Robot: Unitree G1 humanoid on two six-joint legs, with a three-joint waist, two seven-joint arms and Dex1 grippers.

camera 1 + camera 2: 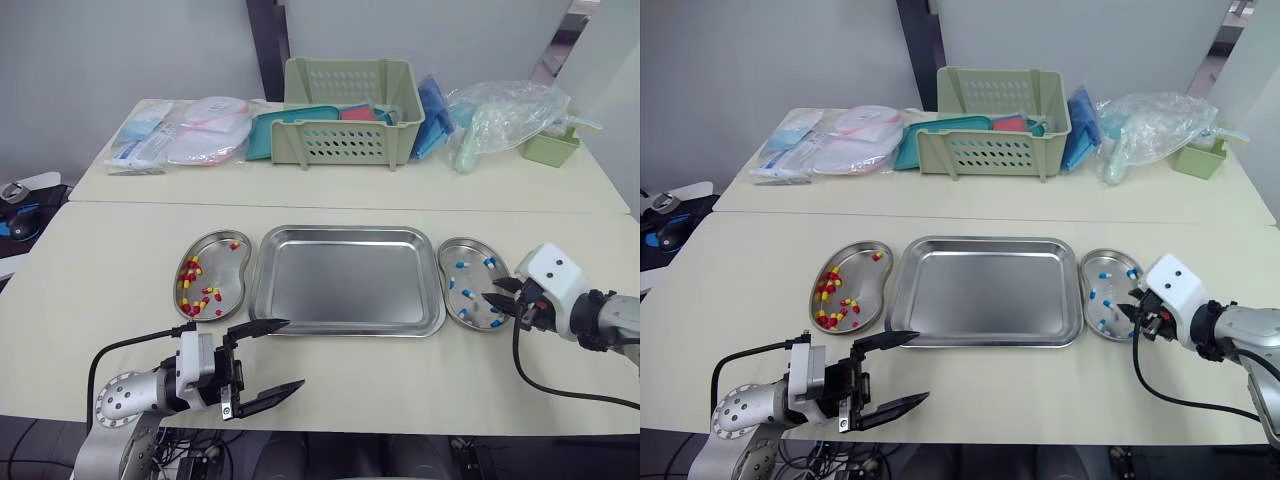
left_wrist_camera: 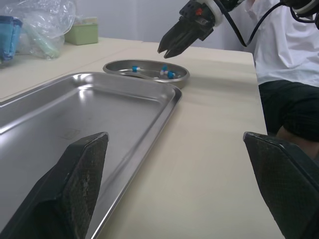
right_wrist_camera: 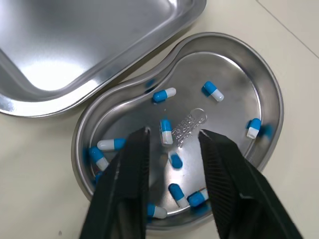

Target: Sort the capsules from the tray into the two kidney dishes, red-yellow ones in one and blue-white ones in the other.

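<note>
The steel tray [image 1: 345,280] lies bare in the middle of the table. To its left a kidney dish [image 1: 228,268] holds several red-yellow capsules [image 1: 190,282]. On the tray's right a second kidney dish [image 1: 472,300] holds several blue-white capsules [image 3: 166,131]. My right gripper [image 1: 497,297] hovers over that dish's near right part, open, with nothing between its fingers [image 3: 134,169]. My left gripper [image 1: 268,362] stands wide open near the table's front edge, in front of the tray's left corner, and holds nothing.
The back table carries a green basket [image 1: 348,110], flat packets [image 1: 185,132], a clear plastic bag [image 1: 505,115] and a small green box [image 1: 550,148]. A person in a white shirt [image 2: 284,40] sits at the front side of the table.
</note>
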